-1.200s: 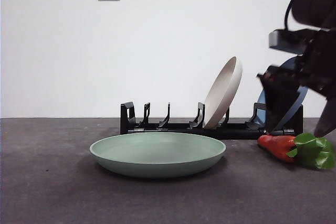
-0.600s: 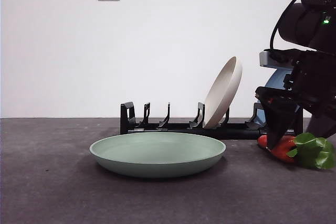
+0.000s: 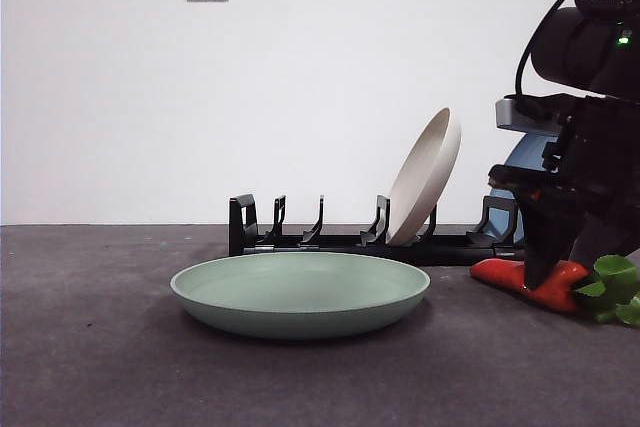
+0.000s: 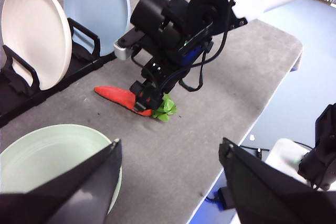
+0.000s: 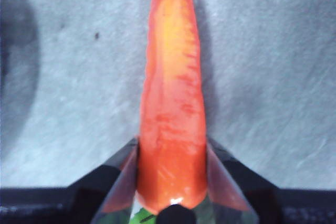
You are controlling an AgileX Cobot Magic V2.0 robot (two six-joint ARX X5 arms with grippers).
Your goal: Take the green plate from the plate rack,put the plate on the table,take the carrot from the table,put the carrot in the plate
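The green plate (image 3: 300, 294) lies flat on the table (image 3: 100, 367), just in front of the plate rack (image 3: 330, 239), which holds a cream plate (image 3: 425, 177) and a blue plate (image 4: 97, 9). Right of the green plate, the right gripper (image 3: 553, 272) is clamped on the carrot's (image 3: 520, 280) thick end; the carrot seems to rest on the table. The left gripper (image 4: 168, 182) hangs high, off to the side of the green plate, jaws apart.
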